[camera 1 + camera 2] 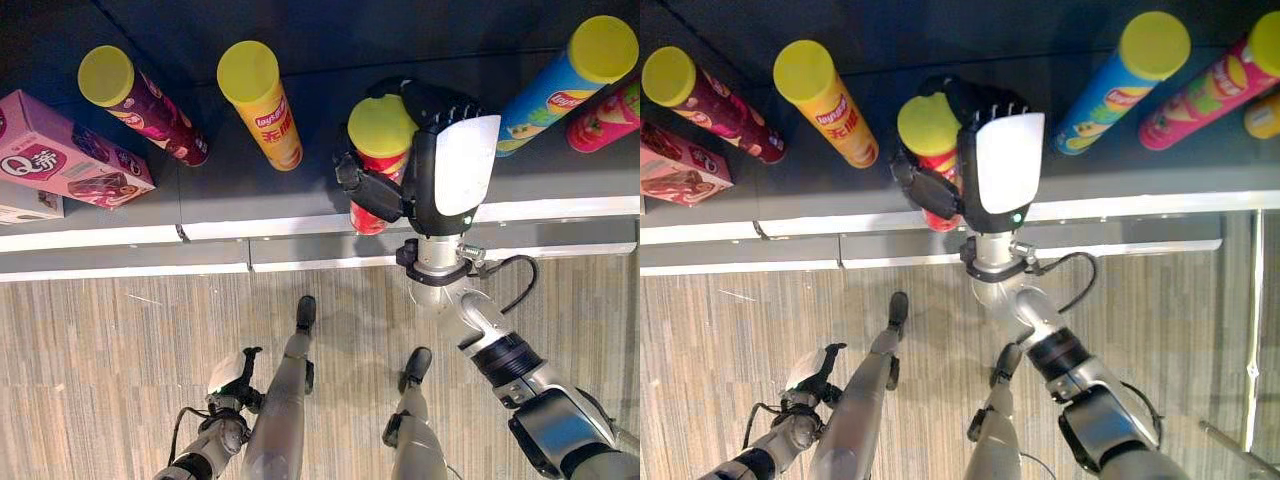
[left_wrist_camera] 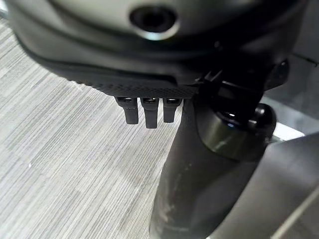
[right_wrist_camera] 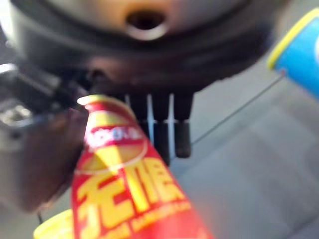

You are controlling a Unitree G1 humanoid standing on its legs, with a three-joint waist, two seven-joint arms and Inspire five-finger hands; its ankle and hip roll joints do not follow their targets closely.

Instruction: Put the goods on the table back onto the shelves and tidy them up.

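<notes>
Above the dark shelf's front edge, the right hand [image 1: 450, 165] wraps its fingers and thumb around an upright red chip can [image 1: 378, 150] with a yellow lid and yellow lettering. A pink box [image 1: 65, 150] sits toward the shelf's left end, beside maroon [image 1: 140, 105], orange [image 1: 262, 105] and blue [image 1: 560, 80] cans. The left hand [image 1: 228, 372] hangs low over the floor, fingers relaxed.

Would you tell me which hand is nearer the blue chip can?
The right hand, shut on the red chip can, is beside the blue chip can; the left hand hangs low over the floor.

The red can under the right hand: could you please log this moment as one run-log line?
right hand: shut on red can, held upright over shelf's front edge | left hand: low over floor, idle | neighbours: orange can, blue can
</notes>
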